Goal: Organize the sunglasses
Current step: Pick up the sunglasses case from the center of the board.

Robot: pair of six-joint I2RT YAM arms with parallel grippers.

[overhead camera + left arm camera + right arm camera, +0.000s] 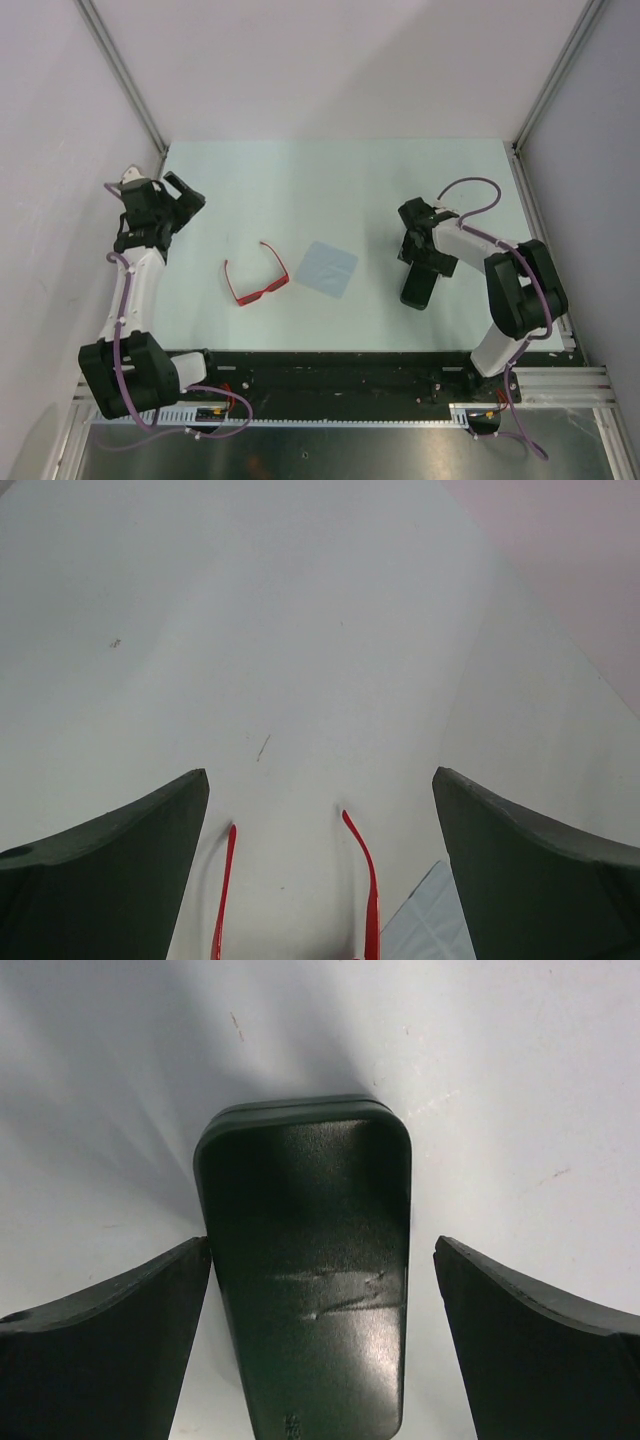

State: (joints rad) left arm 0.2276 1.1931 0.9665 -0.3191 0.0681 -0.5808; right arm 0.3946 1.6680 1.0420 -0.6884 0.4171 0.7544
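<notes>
We are hovering the open-jawed right gripper astride the black case near the right edge; the left gripper, also open, should probably grasp the case next, with the right gripper.

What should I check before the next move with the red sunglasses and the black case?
1. Left gripper open and empty: ok, its fingers are wide apart and hold nothing.
2. Sunglasses free to pick: ok, they lie on the table with the temples unfolded and nothing touches them.
3. Cloth clear of the sunglasses: ok, it lies beside them, apart.
4. Right gripper placed at the case: ok, one open finger on each side.
5. Case open to receive the sunglasses: not ok, it looks shut.
6. Right fingers touching the case: cannot tell.
</notes>
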